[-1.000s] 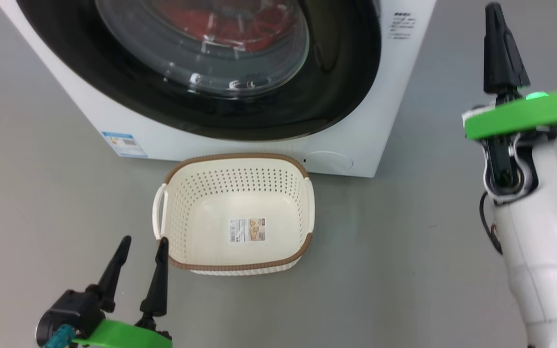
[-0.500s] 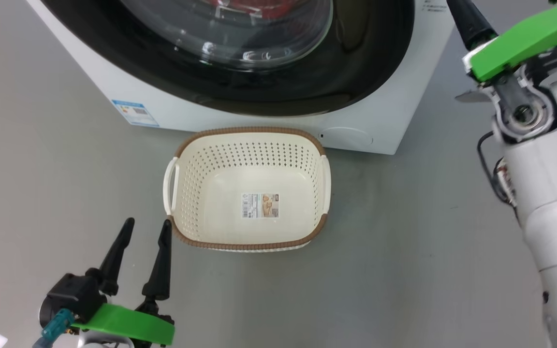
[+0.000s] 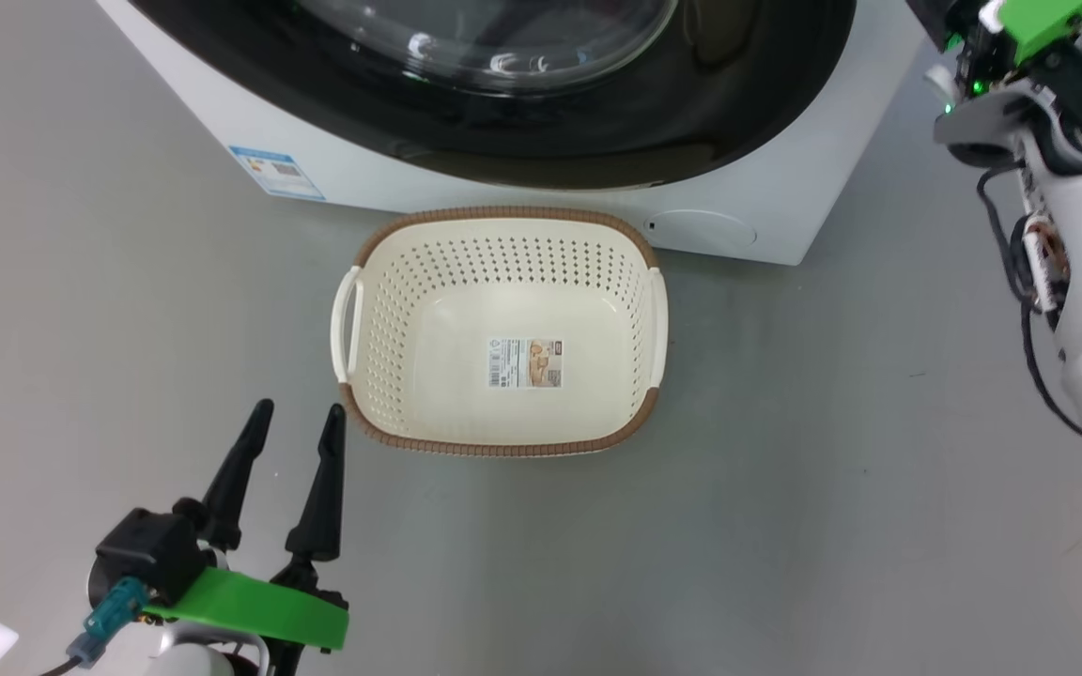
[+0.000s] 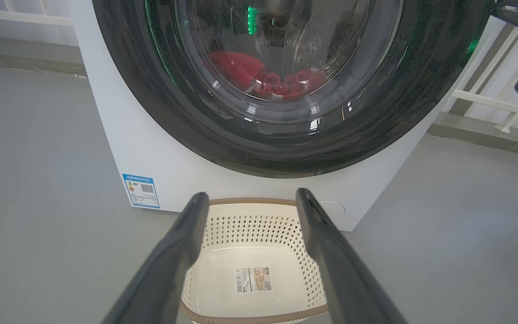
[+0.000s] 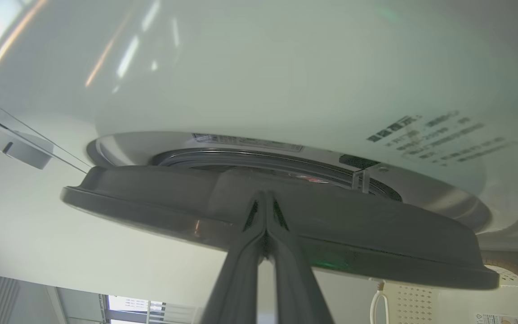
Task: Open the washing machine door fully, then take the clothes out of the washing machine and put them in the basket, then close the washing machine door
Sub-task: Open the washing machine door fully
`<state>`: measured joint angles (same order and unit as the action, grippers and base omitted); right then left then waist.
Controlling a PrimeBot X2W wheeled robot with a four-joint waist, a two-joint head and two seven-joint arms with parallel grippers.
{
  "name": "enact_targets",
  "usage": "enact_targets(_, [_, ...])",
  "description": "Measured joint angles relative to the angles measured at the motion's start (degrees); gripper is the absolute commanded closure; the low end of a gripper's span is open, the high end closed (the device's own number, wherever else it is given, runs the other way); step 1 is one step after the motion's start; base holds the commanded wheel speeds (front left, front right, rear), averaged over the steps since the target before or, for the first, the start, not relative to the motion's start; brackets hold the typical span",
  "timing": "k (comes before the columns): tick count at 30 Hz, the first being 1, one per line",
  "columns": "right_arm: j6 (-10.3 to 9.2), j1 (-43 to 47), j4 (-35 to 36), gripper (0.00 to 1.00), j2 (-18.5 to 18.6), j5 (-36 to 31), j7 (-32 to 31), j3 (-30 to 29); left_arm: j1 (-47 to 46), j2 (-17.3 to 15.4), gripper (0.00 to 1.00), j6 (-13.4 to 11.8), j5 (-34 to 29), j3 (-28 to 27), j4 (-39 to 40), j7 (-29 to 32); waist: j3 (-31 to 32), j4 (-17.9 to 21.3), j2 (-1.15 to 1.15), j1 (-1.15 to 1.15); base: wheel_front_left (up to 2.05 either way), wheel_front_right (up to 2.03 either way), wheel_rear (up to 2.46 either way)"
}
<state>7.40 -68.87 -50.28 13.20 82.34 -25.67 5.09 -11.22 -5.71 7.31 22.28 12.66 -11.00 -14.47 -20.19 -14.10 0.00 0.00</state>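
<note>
My right gripper [image 5: 265, 198] has its two long fingers pressed together into one thin wedge, pinching nothing. Its tip sits at the rim of the washing machine door [image 5: 151, 198]. I judge it is held that way so a narrow point can hook the edge and swing the door out, though I cannot tell whether it actually touches. From that wrist a slim gap shows between the door and the white front of the washing machine [image 3: 391, 188], with the grey gasket [image 5: 259, 158] inside it, so the door looks barely off its seat and far from fully open. My left gripper [image 3: 300, 408] waits low with its fingers spread wide and empty, just beside the near left corner of the basket [image 3: 503, 449]. That seems a good place from which to reach in for laundry once the opening is clear. The basket stands on the grey floor [image 3: 785, 469] right against the foot of the machine, under the door, so garments would have only a short drop. The clothes [image 4: 286, 85] lie inside the drum, a crumpled red heap behind the glass. The door is a glossy black ring around a bulging clear bowl that throws hard reflections, and the cabinet is smooth white. The basket is cream plastic, a rounded rectangle pierced with rows of small holes and edged in a brown woven-look band, with a paper label [image 3: 524, 363] on its bare bottom.
</note>
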Motion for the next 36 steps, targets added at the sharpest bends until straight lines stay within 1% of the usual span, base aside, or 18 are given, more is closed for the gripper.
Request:
enact_targets(8, [0.0, -5.2, -5.1, 1.0, 0.9, 2.0, -4.1, -0.3, -1.6, 0.0, 0.0, 0.0, 1.2, 0.5, 0.3, 0.0, -2.2, -1.2, 0.0, 0.0, 0.0, 0.0, 0.0])
enact_targets(14, [0.0, -7.8, -7.3, 1.0, 1.1, 2.2, -6.7, -0.1, -2.3, 0.0, 0.0, 0.0, 1.3, 1.0, 0.3, 0.0, -3.2, -1.9, 0.0, 0.0, 0.0, 0.0, 0.0])
enact_targets(21, [0.0, -7.7, -7.5, 1.0, 0.9, 2.7, -11.2, 1.0, -2.3, 0.3, 0.0, 0.0, 1.3, 1.5, 0.1, 0.0, -2.6, -2.2, 0.0, 0.0, 0.0, 0.0, 0.0])
enact_targets(27, [0.0, -7.1, -6.7, 1.0, -0.1, 3.1, -14.3, 1.8, -2.3, 0.3, 0.0, 0.0, 1.3, 1.6, -0.1, 0.0, -1.7, -2.2, 0.0, 0.0, 0.0, 0.0, 0.0])
enact_targets(36, [0.0, -3.4, -3.4, 1.0, -0.5, 3.1, -16.7, 3.1, -2.3, 0.4, 0.0, 0.0, 1.3, 1.8, -0.2, 0.0, -0.3, -2.1, 0.0, 0.0, 0.0, 0.0, 0.0])
